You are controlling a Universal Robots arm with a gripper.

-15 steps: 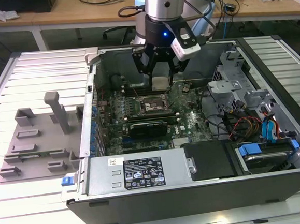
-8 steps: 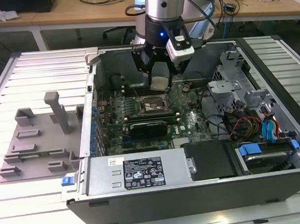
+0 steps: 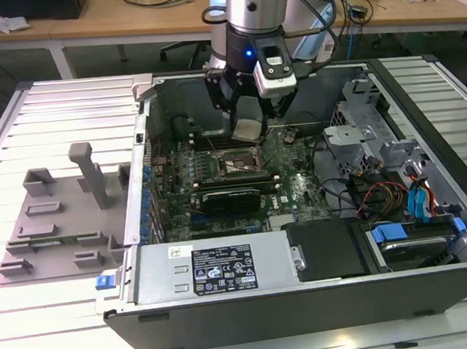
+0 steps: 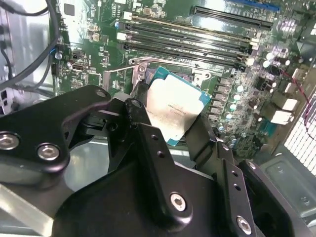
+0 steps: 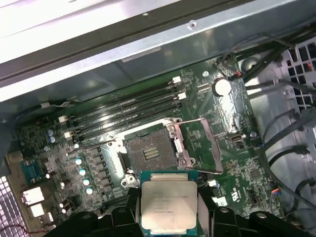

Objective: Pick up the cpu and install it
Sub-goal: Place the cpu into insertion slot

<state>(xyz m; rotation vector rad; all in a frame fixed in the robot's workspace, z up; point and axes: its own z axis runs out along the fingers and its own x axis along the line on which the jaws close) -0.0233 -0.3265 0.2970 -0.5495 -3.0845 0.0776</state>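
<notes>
The cpu (image 3: 246,130) is a small square chip with a pale silvery top, and my gripper (image 3: 248,123) is shut on it. It hangs inside the open computer case, a little above the motherboard. In both wrist views the cpu (image 5: 169,202) (image 4: 175,111) sits between the black fingers (image 4: 140,123), held by two opposite edges. The black-framed socket (image 5: 149,154) lies open just beyond it, with its metal load plate (image 5: 200,145) swung aside. In the exterior view the socket (image 3: 239,164) is just below and in front of the held chip.
A grey plastic tray (image 3: 59,216) with upright posts lies on the slatted table at the exterior view's left. Memory slots (image 5: 126,111) run beside the socket. Loose cables (image 5: 281,143), a drive cage (image 3: 358,116) and the case walls (image 3: 140,174) surround the board.
</notes>
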